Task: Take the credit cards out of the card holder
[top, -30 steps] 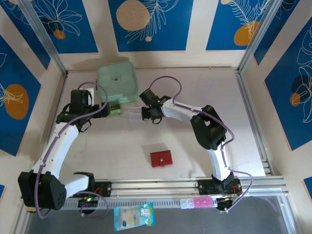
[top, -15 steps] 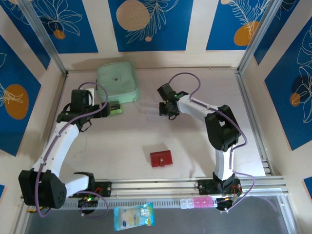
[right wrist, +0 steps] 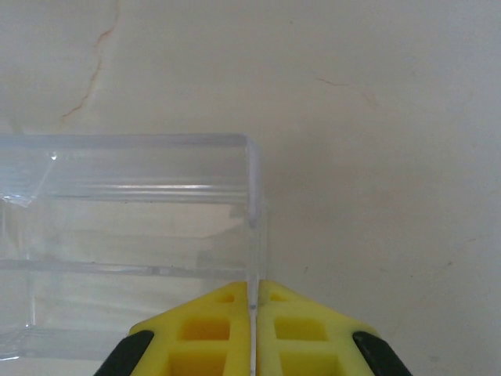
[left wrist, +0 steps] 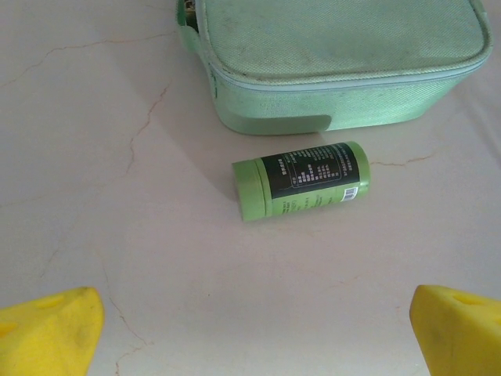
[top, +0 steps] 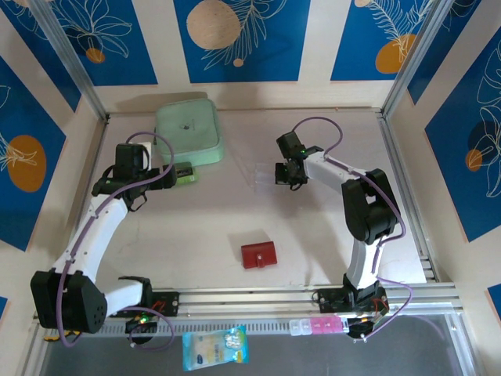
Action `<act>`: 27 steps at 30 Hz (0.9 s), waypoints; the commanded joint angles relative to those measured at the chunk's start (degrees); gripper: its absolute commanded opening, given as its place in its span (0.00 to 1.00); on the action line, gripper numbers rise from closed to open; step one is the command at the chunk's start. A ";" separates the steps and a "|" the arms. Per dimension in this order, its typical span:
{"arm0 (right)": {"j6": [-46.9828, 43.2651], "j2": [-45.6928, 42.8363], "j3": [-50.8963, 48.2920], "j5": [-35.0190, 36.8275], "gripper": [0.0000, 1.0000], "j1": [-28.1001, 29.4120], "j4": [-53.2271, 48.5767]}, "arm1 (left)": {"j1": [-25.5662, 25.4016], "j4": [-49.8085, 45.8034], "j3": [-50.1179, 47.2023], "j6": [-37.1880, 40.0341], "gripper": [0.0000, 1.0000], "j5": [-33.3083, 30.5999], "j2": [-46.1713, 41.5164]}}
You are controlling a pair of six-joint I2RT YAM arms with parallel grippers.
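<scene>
Dark-red card holder [top: 258, 255] flat; R gripper [right wrist: 252, 301] clamps clear box [right wrist: 125, 227], L gripper [left wrist: 252, 333] apart.

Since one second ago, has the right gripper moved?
Yes. The right gripper has moved to the right, away from the green case, and the clear box it pinches has moved with it.

Left wrist view: mint case [left wrist: 337, 55] cut off by top edge; left gripper [left wrist: 250, 337] fingertips clipped at both btm corners; print on green bottle [left wrist: 301, 178] too small to read. Right wrist view: clear box [right wrist: 125, 227] runs off left & btm edges, right gripper [right wrist: 252, 329] cut by btm edge. Top view: card holder [top: 258, 255] lies shut, inside hidden
</scene>
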 commanded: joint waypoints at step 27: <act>4.14 2.22 3.99 4.47 0.15 5.05 -3.06 | 0.67 0.29 -0.26 0.34 1.00 -0.72 0.48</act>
